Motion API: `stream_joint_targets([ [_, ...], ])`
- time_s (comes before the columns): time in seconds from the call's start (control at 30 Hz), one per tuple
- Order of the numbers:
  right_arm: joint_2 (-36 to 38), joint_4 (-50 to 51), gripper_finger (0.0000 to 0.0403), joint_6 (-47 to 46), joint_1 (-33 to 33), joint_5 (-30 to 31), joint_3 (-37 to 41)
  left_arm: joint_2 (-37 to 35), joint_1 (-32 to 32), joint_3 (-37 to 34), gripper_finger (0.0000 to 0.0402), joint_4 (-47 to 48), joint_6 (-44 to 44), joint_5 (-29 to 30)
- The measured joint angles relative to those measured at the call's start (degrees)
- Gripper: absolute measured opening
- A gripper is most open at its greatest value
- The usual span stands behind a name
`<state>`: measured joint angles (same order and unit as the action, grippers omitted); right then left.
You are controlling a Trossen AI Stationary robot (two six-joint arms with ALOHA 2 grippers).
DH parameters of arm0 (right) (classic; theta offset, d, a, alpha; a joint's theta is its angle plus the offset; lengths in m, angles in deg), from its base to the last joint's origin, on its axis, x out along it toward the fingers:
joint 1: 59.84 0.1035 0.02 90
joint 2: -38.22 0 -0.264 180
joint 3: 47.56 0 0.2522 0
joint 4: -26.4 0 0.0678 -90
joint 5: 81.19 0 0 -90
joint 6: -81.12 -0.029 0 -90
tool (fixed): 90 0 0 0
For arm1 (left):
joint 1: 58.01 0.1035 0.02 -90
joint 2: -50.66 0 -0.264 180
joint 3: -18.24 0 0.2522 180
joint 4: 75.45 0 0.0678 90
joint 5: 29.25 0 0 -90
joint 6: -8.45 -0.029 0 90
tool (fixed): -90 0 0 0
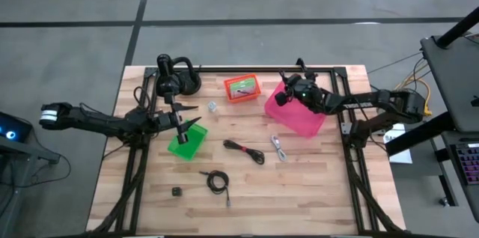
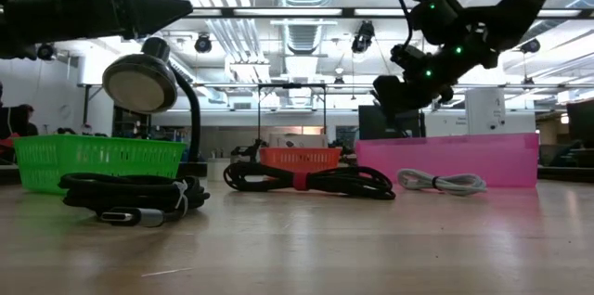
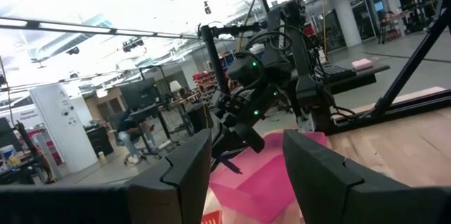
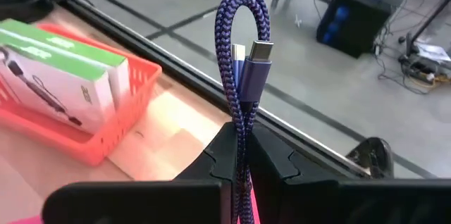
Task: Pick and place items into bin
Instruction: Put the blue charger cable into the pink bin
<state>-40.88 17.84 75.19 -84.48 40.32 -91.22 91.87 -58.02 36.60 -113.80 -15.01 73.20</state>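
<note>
My right gripper (image 1: 283, 96) (image 4: 242, 136) hovers over the pink bin (image 1: 299, 118), shut on a folded purple braided cable (image 4: 246, 48). My left gripper (image 1: 193, 115) (image 3: 246, 157) is open and empty above the green bin (image 1: 187, 142). Two slim green packets (image 4: 56, 76) lie in the orange basket (image 1: 242, 87). On the table lie two coiled black cables (image 1: 243, 150) (image 1: 217, 182), a pale cable (image 1: 278, 148), a tiny black block (image 1: 177, 191) and a tiny white piece (image 1: 212, 107). My right gripper pinches the purple cable between its two fingers just below the cable's folded loop (image 4: 242, 115). Several strands run side by side through the jaws, along the fingers. The loop and two plug ends (image 4: 255, 65) stick out past the fingertips, lifted clear of everything.
A black desk lamp (image 1: 176, 77) stands at the far left of the table, close to my left arm. The table's dark frame rail (image 1: 247, 67) runs along the far edge. Bare wood lies along the near edge (image 1: 299, 200).
</note>
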Motion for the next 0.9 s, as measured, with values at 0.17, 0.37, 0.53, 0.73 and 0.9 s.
stream_joint_targets([
  [0.17,1.16,8.7,0.0013,-0.51,0.02,0.0,-3.63,-0.07,0.0,-0.02,0.0162,-0.01,0.02,0.01],
  [0.37,1.39,29.89,0.0013,-7.61,0.02,0.09,-10.8,0.0,0.0,-0.04,0.0162,0.01,0.02,0.0],
  [0.53,1.39,36.73,0.0013,-9.68,0.02,0.11,-13.31,0.02,0.0,-0.04,0.0162,0.04,0.02,0.02],
  [0.73,1.39,40.66,0.0013,-11.63,0.02,-0.38,-13.26,0.0,0.01,-0.11,0.0162,0.09,0.02,0.02],
  [0.9,1.37,41.38,0.0013,-12.04,-0.01,-5.43,-13.14,0.0,0.0,-0.11,0.0162,0.08,0.02,0.02],
])
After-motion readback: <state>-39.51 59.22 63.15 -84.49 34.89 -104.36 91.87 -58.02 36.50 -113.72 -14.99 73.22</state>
